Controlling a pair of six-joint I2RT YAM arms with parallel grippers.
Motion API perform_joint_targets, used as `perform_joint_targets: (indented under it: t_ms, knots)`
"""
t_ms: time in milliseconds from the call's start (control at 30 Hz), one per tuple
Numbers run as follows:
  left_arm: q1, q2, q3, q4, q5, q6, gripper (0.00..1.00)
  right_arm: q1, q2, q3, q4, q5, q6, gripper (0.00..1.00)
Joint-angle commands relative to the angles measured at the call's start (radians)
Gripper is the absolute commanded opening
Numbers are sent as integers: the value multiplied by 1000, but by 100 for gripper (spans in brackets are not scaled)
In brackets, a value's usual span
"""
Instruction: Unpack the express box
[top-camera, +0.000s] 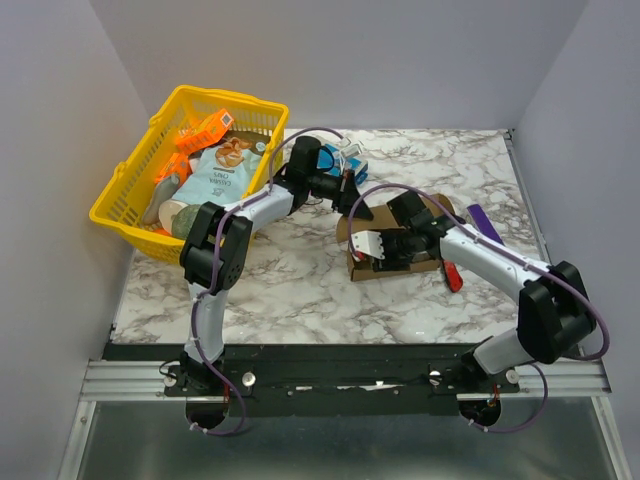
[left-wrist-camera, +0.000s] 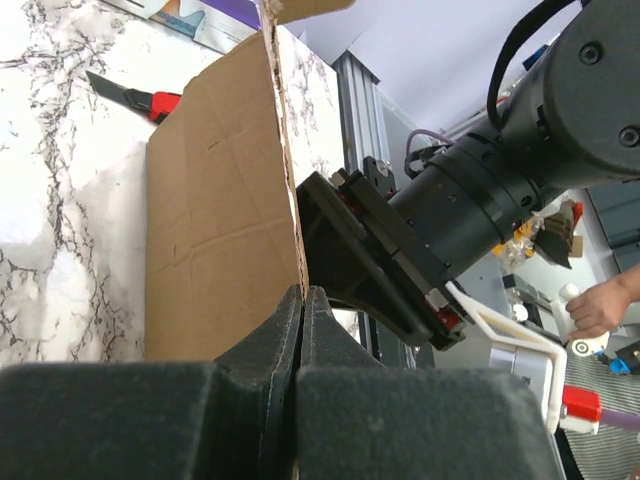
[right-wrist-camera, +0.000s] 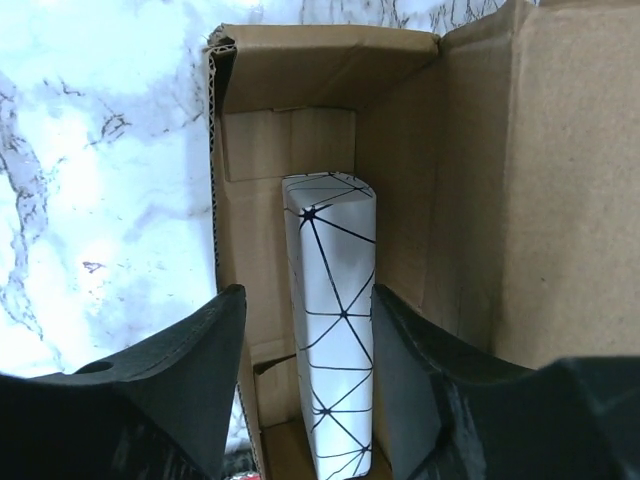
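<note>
The express box (top-camera: 392, 262) is an open brown carton lying mid-table. My left gripper (top-camera: 352, 200) is shut on one of its flaps (left-wrist-camera: 215, 200) and holds it up at the box's far left. My right gripper (top-camera: 372, 243) is open and reaches into the box. In the right wrist view its fingers (right-wrist-camera: 200, 330) straddle a white packet with black triangle lines (right-wrist-camera: 335, 330) lying inside the box (right-wrist-camera: 540, 180). The packet is not gripped.
A yellow basket (top-camera: 130, 195) full of goods stands at the back left. A small blue-and-white box (top-camera: 352, 160) lies behind the left gripper. A red-handled cutter (top-camera: 451, 275) and a purple bar (top-camera: 482, 222) lie right of the carton.
</note>
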Motion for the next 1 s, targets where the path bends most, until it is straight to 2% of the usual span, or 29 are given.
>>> perform_joint_targets:
  t_ms: [0, 233, 367, 467, 500, 700, 833, 967]
  knots:
    - [-5, -13, -21, 40, -6, 0, 3, -3, 55, -14, -7, 17, 3, 63]
    - [-6, -11, -41, 126, 11, -64, 3, -9, 162, 17, -41, 2, -14, 64]
    - [-6, -10, -47, 166, 9, -98, 4, -9, 217, 12, -90, -33, -32, 59]
    - [-6, -10, -49, 166, 9, -100, 4, -9, 227, 9, -141, -64, -45, 47]
    - [-6, -10, -49, 166, 9, -100, 4, -9, 222, 17, -157, -70, -49, 39]
    - [-6, -8, -49, 169, 0, -98, 4, -9, 112, 15, -170, -85, -36, 16]
    - [-6, -10, -42, 148, -6, -85, 4, -10, 21, 83, -196, -95, 46, 13]
    - [-6, -19, -33, 93, -20, -17, 4, -10, -68, 265, -211, -140, 171, 7]
